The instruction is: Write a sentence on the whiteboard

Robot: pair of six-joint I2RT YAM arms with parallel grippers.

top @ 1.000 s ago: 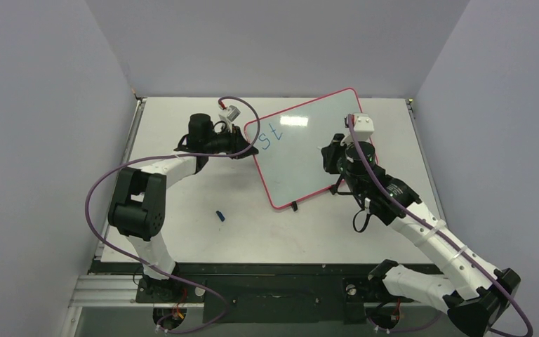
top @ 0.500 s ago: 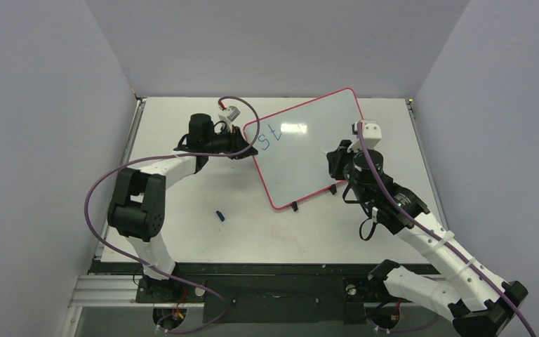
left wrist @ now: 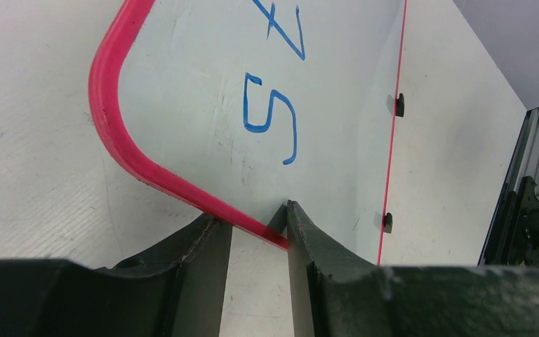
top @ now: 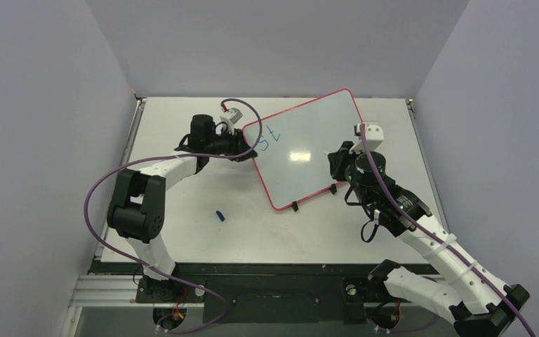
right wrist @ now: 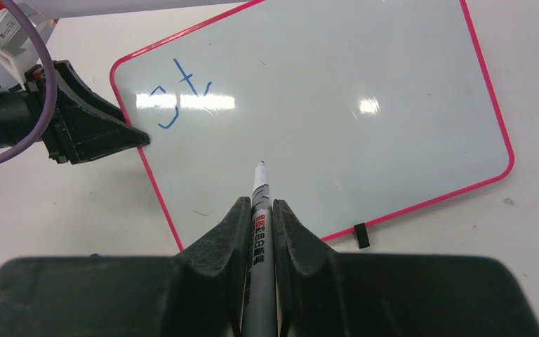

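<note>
The whiteboard (top: 302, 158), pale and red-rimmed, lies tilted on the table. The sentence (top: 269, 135) stands as blue letters "st" near its left corner, also seen as the sentence (left wrist: 270, 119) and the sentence (right wrist: 182, 98). My left gripper (left wrist: 253, 214) sits at that corner of the whiteboard (left wrist: 196, 91). Its jaws are apart, and the red rim crosses the gap at the tips. My right gripper (right wrist: 260, 205) is shut on a grey marker (right wrist: 258, 232). The marker tip points over the middle of the whiteboard (right wrist: 365, 140), away from the letters.
A small blue cap (top: 220, 215) lies on the table in front of the left arm. Black clips (top: 294, 206) sit on the board's near rim. Grey walls close in the table on three sides. The left arm's purple cable (top: 242, 105) loops beside the board's left corner.
My right arm has pulled back toward the board's right edge, taking the marker away from the letters. The left jaws have widened at the board's corner.
</note>
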